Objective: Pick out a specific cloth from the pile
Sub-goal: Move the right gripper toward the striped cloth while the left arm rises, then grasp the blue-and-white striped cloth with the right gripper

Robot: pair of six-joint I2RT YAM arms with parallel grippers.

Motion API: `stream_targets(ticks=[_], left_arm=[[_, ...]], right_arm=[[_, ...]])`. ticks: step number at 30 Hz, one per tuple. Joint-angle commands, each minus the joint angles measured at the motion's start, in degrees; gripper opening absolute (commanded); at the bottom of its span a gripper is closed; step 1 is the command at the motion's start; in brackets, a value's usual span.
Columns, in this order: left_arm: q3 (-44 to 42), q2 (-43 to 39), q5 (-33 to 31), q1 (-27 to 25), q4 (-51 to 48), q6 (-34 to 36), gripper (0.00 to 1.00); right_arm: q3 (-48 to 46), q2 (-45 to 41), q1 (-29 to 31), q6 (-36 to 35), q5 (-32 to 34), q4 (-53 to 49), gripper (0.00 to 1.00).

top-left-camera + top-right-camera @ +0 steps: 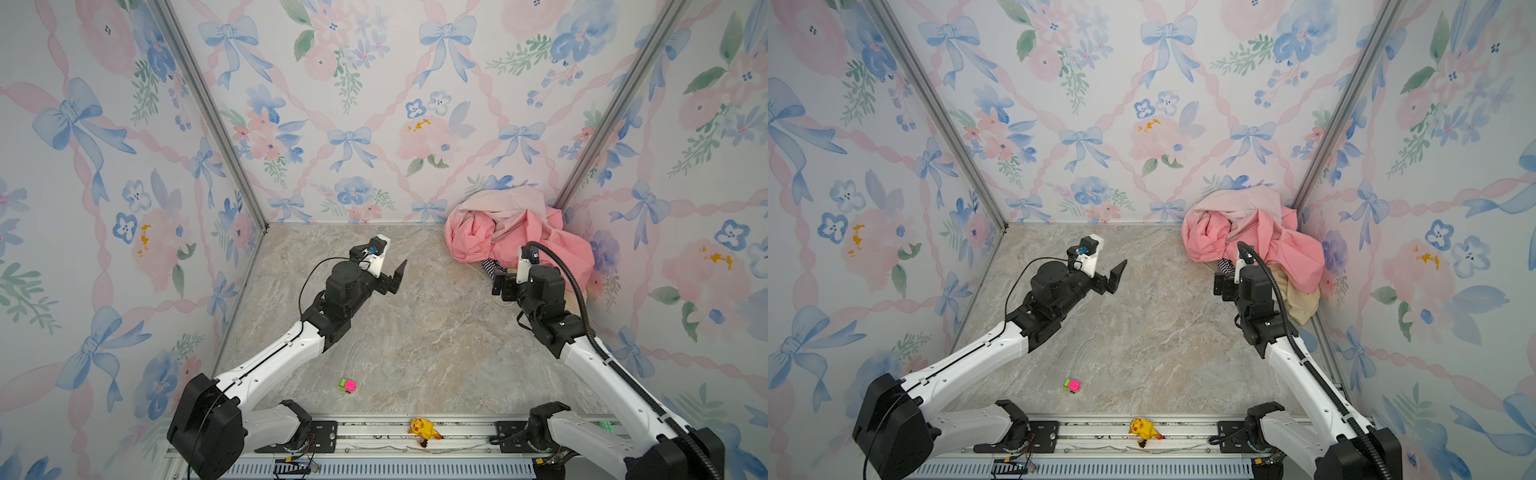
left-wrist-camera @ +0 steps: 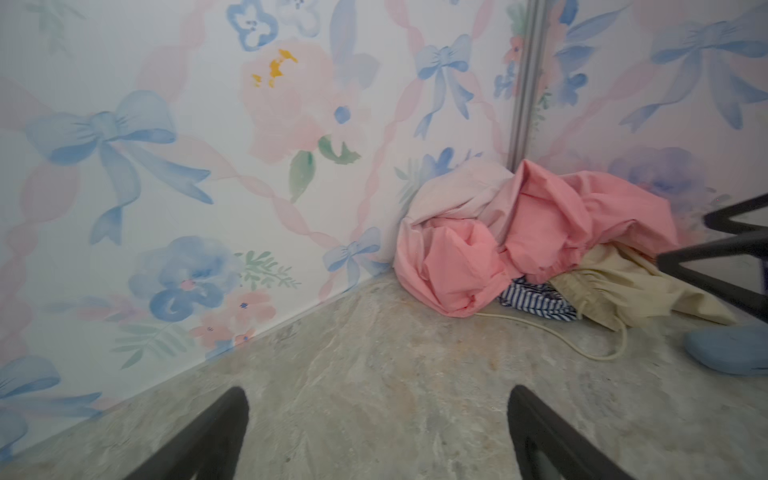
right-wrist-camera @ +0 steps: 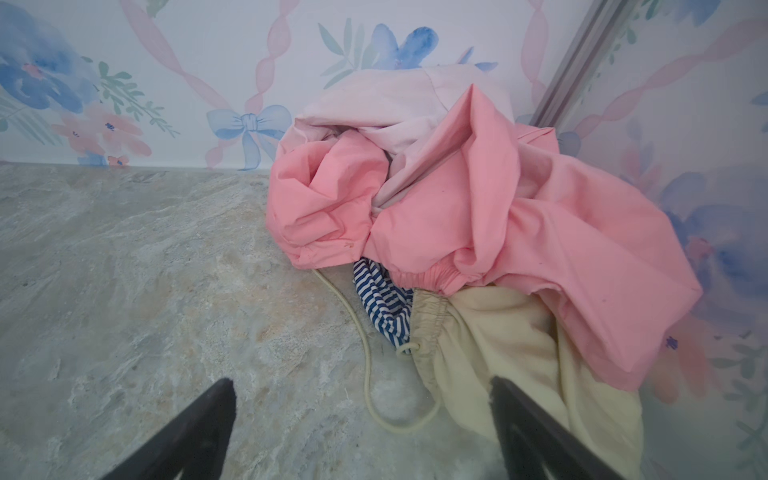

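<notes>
Peeking out from under the heap, the cloth (image 3: 384, 307) showed as a small crumpled wedge of thin navy-and-white stripes. It was soft and rumpled, lying on the tabletop at the front edge of the pile (image 1: 515, 232). It was tucked beneath the elastic hem of the salmon-pink cloth (image 3: 498, 232) and pressed against the gathered waistband of the cream-yellow cloth (image 3: 498, 345). A pale drawstring (image 3: 365, 374) ran out of that waistband and curled in a loose loop over the surface just beside the stripes. A paler pink cloth (image 3: 395, 108) sat folded on top, and the whole heap was jammed into the far right corner against both walls, every fabric matte, creased and puffy.

The right gripper (image 3: 361, 382) hung well above the table in front of the stripes, its black tapered fingers spread wide with nothing between them. Neither finger touched the cream fabric. The left gripper (image 2: 378, 392) hovered over the middle of the table (image 1: 395, 332), well apart from the heap, equally wide and empty, pointing toward that corner.

The tabletop looked like grey-beige marbled stone. Near its front a small pink-and-green block (image 1: 347, 384) lay alone, and a yellow toy figure (image 1: 424, 430) rested on the metal rail between the arm bases. The wallpaper (image 1: 353, 104) carried watercolour blue bows, pink ribbons and flowers.
</notes>
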Motion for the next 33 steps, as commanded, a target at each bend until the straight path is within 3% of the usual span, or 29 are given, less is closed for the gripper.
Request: stream_targets(ticks=[1,4,5,8,14,21,33], left_arm=[[7.6,5.6,4.8,-8.2,-17.6,11.4,0.98],[8.6,9.1,4.7,-12.3,-16.9,17.9,0.98],[8.1,9.8,5.5,-12.3,-15.4,18.0,0.98],[5.2,11.1,7.4,-12.3,-10.1,17.2,0.98],[-4.3,8.0,11.9,-12.5,0.9,17.3,0.98],[-3.8,6.0,4.2,-12.7,0.9,16.7,0.98],[-3.5,6.1,-0.1,-12.6,0.8,16.2,0.98]], right_arm=[[7.9,5.7,-5.9,7.4,-4.9,-21.2,0.97],[11.4,12.1,-6.5,6.6,-7.0,-22.7,0.99],[12.7,14.5,-6.0,6.2,-7.0,-23.4,0.95],[18.7,22.0,-3.0,4.2,-2.5,-27.3,0.81],[28.4,33.5,0.4,0.8,6.2,-29.5,0.77],[38.6,49.1,0.4,-2.5,10.3,-30.7,0.59],[42.0,57.8,-0.2,-6.6,12.1,-25.2,0.43]])
